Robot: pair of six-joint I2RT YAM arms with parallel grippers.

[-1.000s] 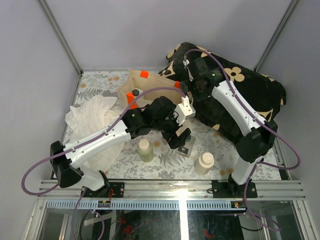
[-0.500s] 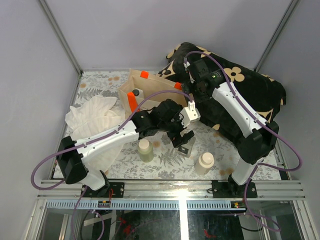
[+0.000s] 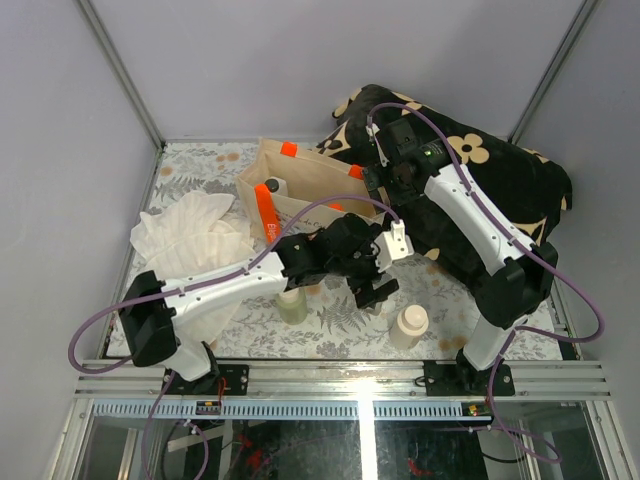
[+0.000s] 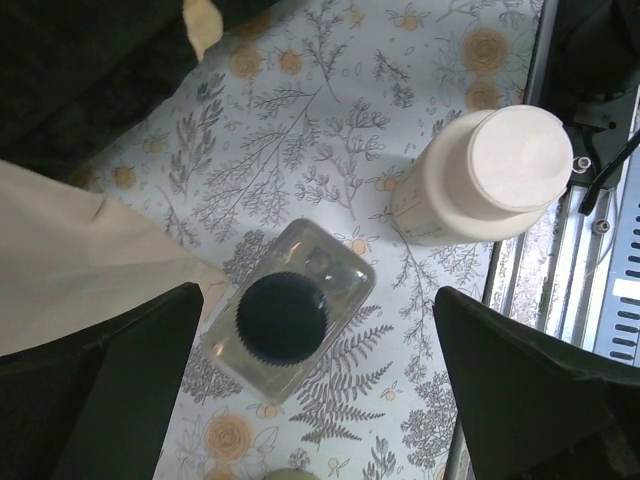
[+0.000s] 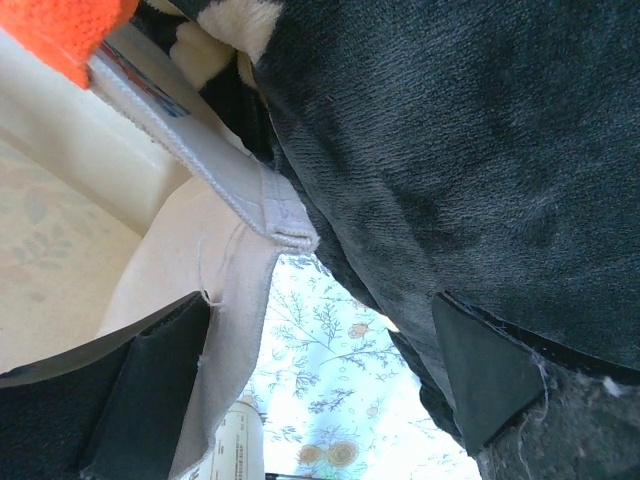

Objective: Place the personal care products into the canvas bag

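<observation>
Here, the left claw (image 3: pixel 372 291) hangs spread over the square clear-glass bottle (image 4: pixel 285 320).
The bottle stands on the floral worktop (image 4: pixel 330 150) between the 2 parted fingers, touching neither. The cream bottle (image 4: pixel 490 175) is near it and the olive bottle (image 3: pixel 292 303) is beside the arm. A whitish dark-capped bottle (image 3: pixel 272 187) sits inside the canvas bag (image 3: pixel 312 172). The right claw (image 5: pixel 318 365) is spread at the bag's rim, beside the black cushion (image 5: pixel 450 150).

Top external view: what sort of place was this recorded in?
Probably a lab robot cell, not a home: plain grey panel walls on metal posts, an aluminium rail at the near edge, and a floral-print tabletop.
</observation>
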